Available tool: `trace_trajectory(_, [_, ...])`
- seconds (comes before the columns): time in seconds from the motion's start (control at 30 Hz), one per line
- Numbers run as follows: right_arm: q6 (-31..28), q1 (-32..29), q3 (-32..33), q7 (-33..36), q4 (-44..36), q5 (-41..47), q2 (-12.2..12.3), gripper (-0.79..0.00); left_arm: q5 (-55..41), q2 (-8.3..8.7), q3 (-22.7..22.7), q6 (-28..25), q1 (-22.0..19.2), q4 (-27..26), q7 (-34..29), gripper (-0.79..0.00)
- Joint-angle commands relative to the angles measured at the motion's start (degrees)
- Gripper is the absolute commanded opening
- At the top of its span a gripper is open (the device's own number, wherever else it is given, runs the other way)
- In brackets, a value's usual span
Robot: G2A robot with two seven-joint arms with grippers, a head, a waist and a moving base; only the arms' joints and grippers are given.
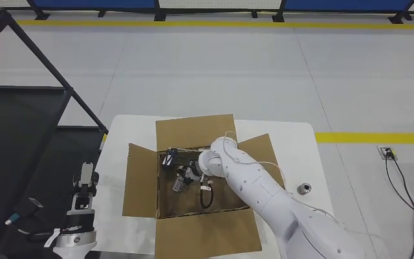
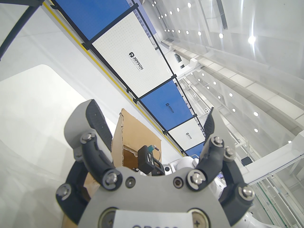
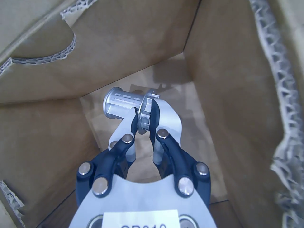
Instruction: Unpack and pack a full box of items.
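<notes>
One loose cylinder sits near the table's right edge in the top view. Inside the box, the right wrist view shows the right gripper clamping a held cylinder by its flange, long axis level and crosswise to the fingers. Left gripper gapes wide.

White table: open cardboard box at centre, flaps spread; small metal cylinder near right flap.
</notes>
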Motion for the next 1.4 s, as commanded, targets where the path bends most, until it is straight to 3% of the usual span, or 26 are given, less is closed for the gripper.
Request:
trace_trajectory(0.0, [3.0, -1.5, 0.9, 0.7, -5.8, -2.0, 1.8, -0.785, 0.0, 0.00, 0.0, 0.0, 0.0, 0.0, 0.0, 0.000])
trace_trajectory(0.23, [14.1, -13.6, 9.8, 11.9, -36.9, -10.7, 11.3, -0.785, 0.0, 0.00, 0.0, 0.0, 0.0, 0.0, 0.0, 0.000])
trace_trajectory(0.37, [16.3, -28.0, 20.5, 19.1, -60.9, -19.3, 17.7, -0.785, 0.0, 0.00, 0.0, 0.0, 0.0, 0.0, 0.0, 0.000])
trace_trajectory(0.5, [18.8, -37.4, 26.5, 15.2, -71.5, -27.8, 20.3, -0.785, 0.0, 0.00, 0.0, 0.0, 0.0, 0.0, 0.0, 0.000])
trace_trajectory(0.57, [22.2, -40.4, 28.3, 10.8, -73.3, -32.0, 20.8, -0.785, 0.0, 0.00, 0.0, 0.0, 0.0, 0.0, 0.0, 0.000])
trace_trajectory(1.2, [22.3, -41.0, 28.5, 8.9, -73.4, -32.1, 20.8, -0.785, 0.0, 0.00, 0.0, 0.0, 0.0, 0.0, 0.0, 0.000])
trace_trajectory(1.37, [22.9, -44.4, 29.5, 2.9, -80.7, -42.9, 21.7, -0.785, 0.0, 0.00, 0.0, 0.0, 0.0, 0.0, 0.0, 0.000])
